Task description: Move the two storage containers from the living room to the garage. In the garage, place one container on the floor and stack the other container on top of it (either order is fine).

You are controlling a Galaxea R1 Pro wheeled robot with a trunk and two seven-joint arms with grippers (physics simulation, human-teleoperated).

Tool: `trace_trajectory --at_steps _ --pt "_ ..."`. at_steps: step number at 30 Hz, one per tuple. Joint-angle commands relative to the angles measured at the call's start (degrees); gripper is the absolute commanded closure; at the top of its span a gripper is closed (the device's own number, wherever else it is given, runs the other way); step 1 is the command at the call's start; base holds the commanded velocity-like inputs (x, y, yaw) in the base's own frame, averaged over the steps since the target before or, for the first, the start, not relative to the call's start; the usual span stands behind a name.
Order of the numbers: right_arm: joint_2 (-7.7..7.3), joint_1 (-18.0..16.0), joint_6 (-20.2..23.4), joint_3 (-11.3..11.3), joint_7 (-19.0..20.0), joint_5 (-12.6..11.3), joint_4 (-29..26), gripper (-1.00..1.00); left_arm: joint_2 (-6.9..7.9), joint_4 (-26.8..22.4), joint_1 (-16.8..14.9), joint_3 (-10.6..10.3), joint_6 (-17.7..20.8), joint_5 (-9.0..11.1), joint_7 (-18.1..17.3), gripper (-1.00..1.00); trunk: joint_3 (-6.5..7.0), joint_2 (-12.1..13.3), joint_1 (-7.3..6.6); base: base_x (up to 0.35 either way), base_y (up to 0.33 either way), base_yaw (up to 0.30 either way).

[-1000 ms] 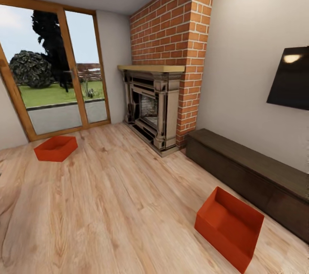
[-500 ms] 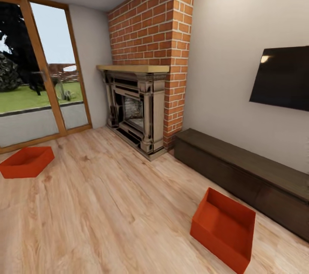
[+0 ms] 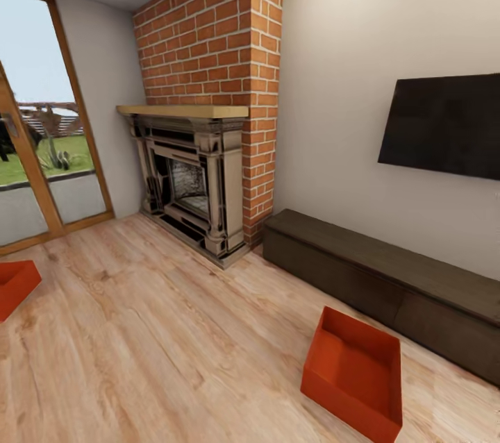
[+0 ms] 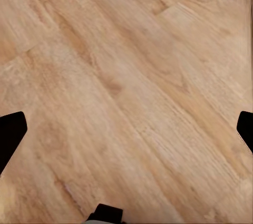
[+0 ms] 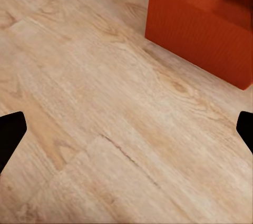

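One storage container (image 3: 353, 373) sits near right, before the dark cabinet (image 3: 389, 280); another (image 3: 14, 285) far left; the left gripper (image 4: 126, 129) and right gripper (image 5: 126, 129) are both spread wide.

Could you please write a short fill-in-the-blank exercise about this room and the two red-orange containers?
1. Both storage containers, near and far, rest on a floor made of ____.
2. The nearer container lies in front of the low dark ____.
3. The fireplace has a chimney built of red ____.
4. Both containers have no ____ on top.

Missing words: wood planks; cabinet; brick; lid
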Motion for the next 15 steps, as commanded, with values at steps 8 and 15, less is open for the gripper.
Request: trace_trajectory --at_steps 8,15 --pt "0.00 0.03 -0.04 -0.03 -0.05 0.21 -0.09 -1.00 -0.01 0.21 -0.06 -0.10 -0.33 0.56 -0.33 -1.00 0.09 -0.03 0.03 0.265 0.150 -0.276" --pt "0.00 0.03 -0.04 -0.03 -0.05 0.21 -0.09 -1.00 0.04 0.19 -0.10 -0.10 -0.33 0.56 -0.39 -1.00 0.28 -0.03 0.03 0.269 0.126 -0.276"
